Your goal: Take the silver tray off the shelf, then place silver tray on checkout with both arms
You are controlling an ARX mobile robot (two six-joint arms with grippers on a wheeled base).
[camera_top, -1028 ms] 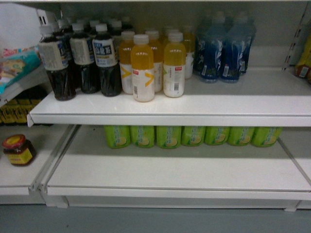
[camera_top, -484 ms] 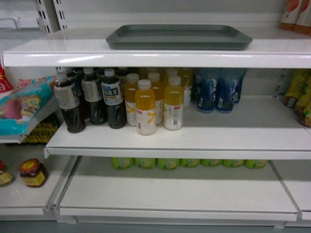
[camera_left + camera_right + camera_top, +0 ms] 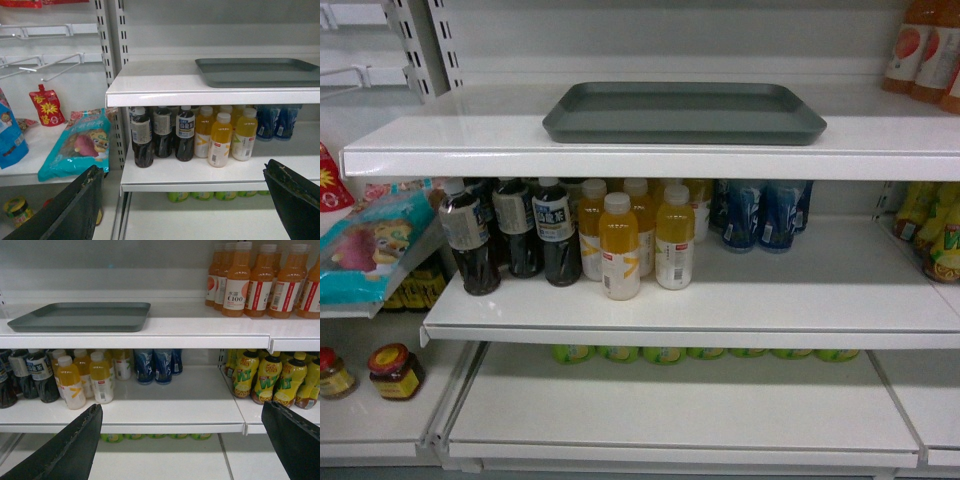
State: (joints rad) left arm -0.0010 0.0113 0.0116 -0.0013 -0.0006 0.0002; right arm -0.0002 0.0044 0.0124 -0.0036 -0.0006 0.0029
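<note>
Matte grey silver tray (image 3: 684, 112), rectangular with rounded corners, is seen flat on the glossy white shelf (image 3: 620, 158); left gripper (image 3: 187, 200) and right gripper (image 3: 182, 440) are spread wide, empty

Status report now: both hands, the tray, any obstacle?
Left hand open, right hand open, both empty. Silver tray flat on shelf, untouched. Nothing on tray.

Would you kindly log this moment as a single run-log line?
phase: approach | flat matte grey rectangular tray: on white metal shelf board, untouched | left gripper: open, empty, below shelf | right gripper: open, empty
</note>
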